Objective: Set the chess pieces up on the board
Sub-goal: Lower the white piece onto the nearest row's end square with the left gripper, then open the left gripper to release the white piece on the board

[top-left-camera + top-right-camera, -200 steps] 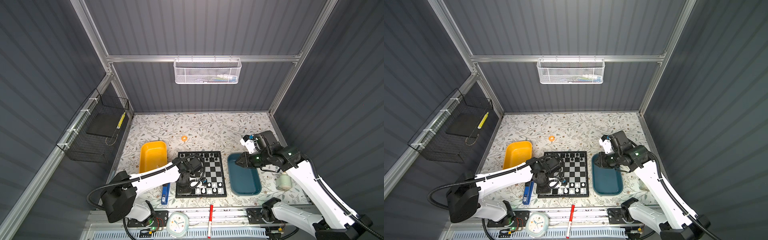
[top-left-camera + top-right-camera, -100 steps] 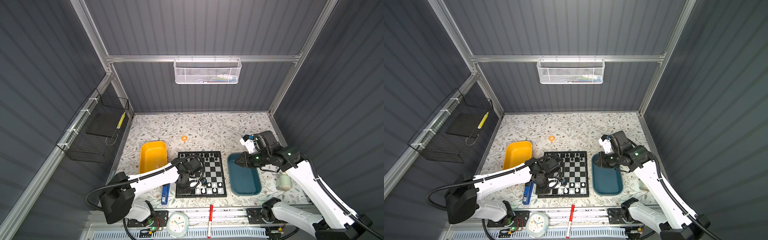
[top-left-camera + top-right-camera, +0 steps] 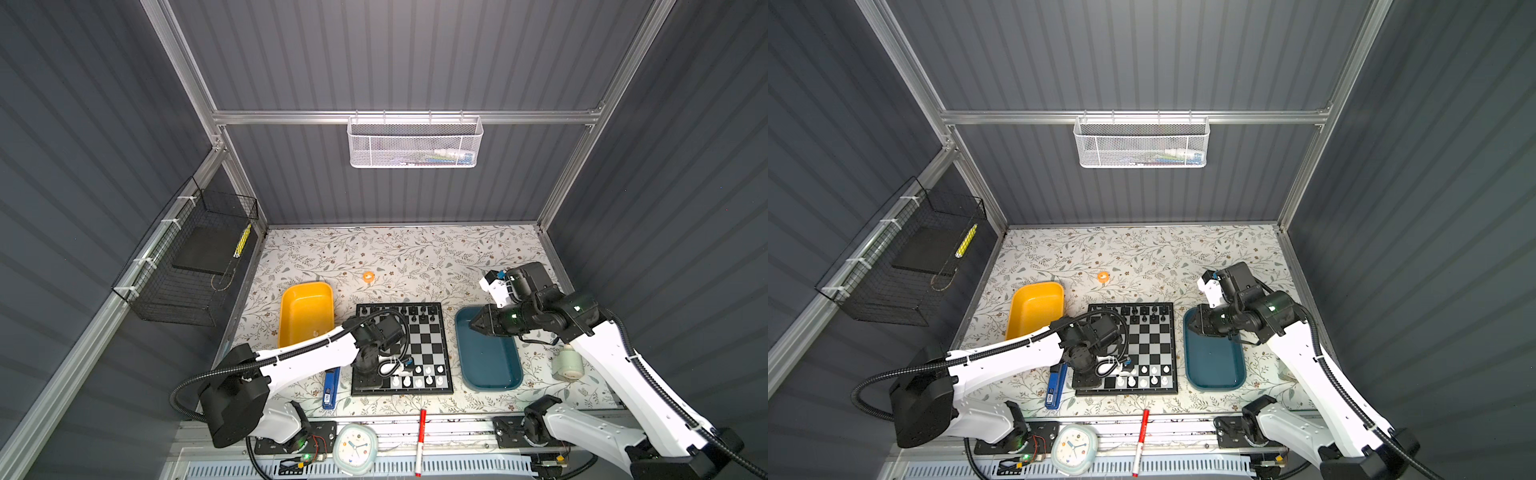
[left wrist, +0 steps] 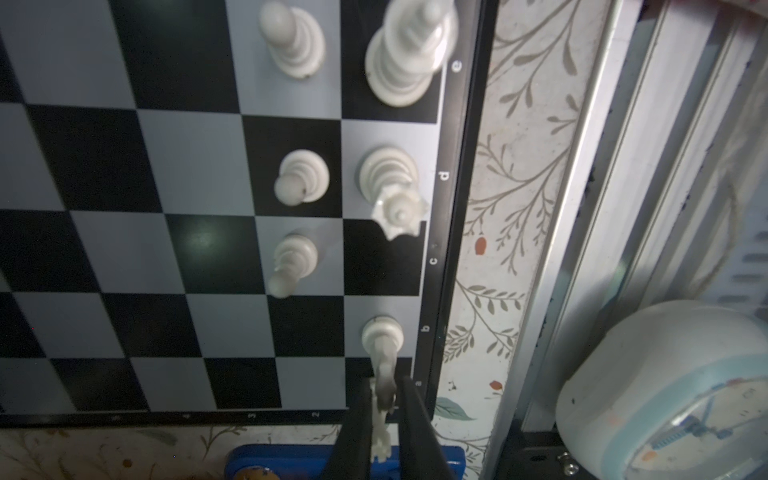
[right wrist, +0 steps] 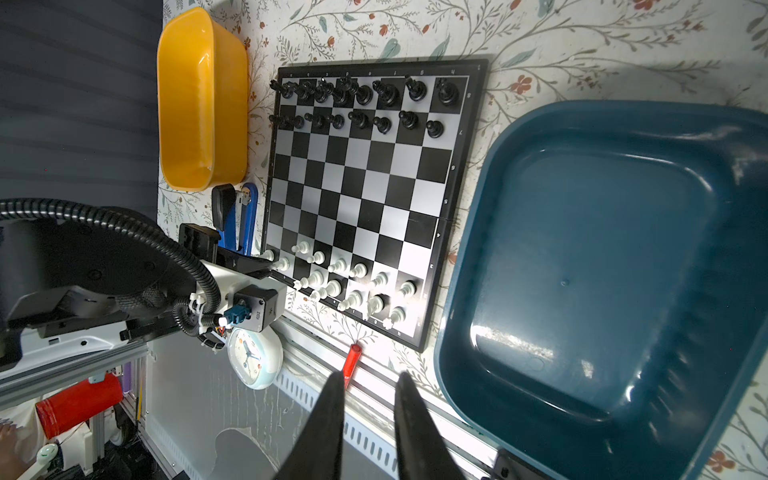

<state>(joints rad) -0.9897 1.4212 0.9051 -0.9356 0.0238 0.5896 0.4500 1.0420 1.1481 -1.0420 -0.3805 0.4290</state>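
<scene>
Here's the board (image 3: 428, 345), flat on the flowered tabletop. The yellow tray (image 3: 286, 316) sits just off its left edge and the teal tray (image 3: 488, 361) just off its right.

There's lettering on the frame. The left wrist view shows small white letters e, d, c, b, a down one side, and faint digits 2, 3, 4 along the next. The right wrist view reads 8 down to 3 along the edge nearest the teal tray.

Black chessmen (image 5: 361, 104) line the two far rows and white chessmen (image 5: 353, 286) crowd the near ones.

The left gripper (image 4: 385, 380) is down at the near left corner. Its dark fingers flank the head of a white knight (image 4: 382, 338), which stands on the pale square beside the letter b. Whether they squeeze it or only bracket it, I can't tell.

Beside the d there's a white queen (image 4: 388, 174), its spiky crown leaning towards the lens.

The right gripper (image 5: 368, 382) hangs over the far end of the teal tray, fingers parted with nothing between them. That tray shows only its glossy floor.

On the back wall, the white mesh basket (image 3: 415, 145) holds a few small items I can't make out. On the left wall, the black wire basket (image 3: 187, 266) carries a dark slab and a yellow stick.
</scene>
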